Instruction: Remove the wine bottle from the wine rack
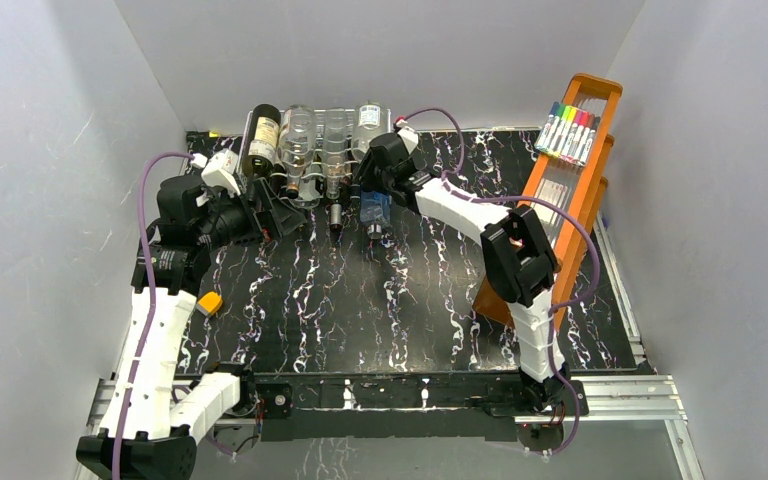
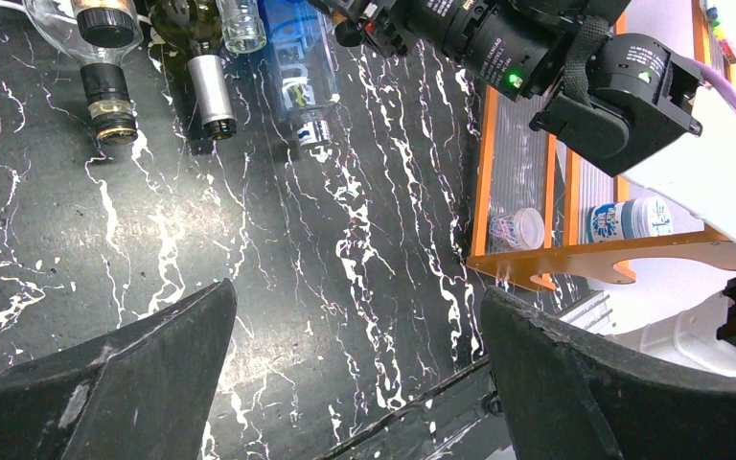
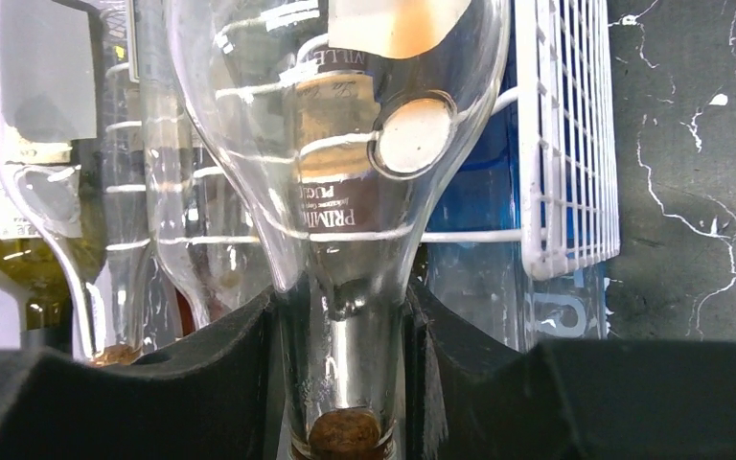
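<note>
1. Wine bottle (image 3: 345,192): clear glass with a cork in its neck. It lies in the top row at the right end of the wine rack (image 3: 565,144), neck pointing out of the front. It is not yet out of its cradle.
2. Right gripper (image 3: 345,383): at the front of the rack, right end. Its black fingers (image 3: 220,374) sit close against both sides of the bottle neck, and the grip looks closed on it.
3. Progress, by judgement: the reach and grasp are done. Drawing the bottle forward out of the rack and setting it clear remain.
4. Neighbours: a blue bottle (image 3: 479,192) lies in the rack directly below the held one, and a dark green labelled bottle (image 1: 262,140) is at the rack's left end.
5. Left gripper (image 2: 356,326): in front of the rack's left end, over the black marbled table (image 1: 360,300). Its fingers are spread wide with nothing between them.
6. Not determinable:
   - The bottle's base and the cradle wires under it are hidden, so I cannot tell whether it has started to slide.

   - How firmly the neck is held cannot be judged.
</note>
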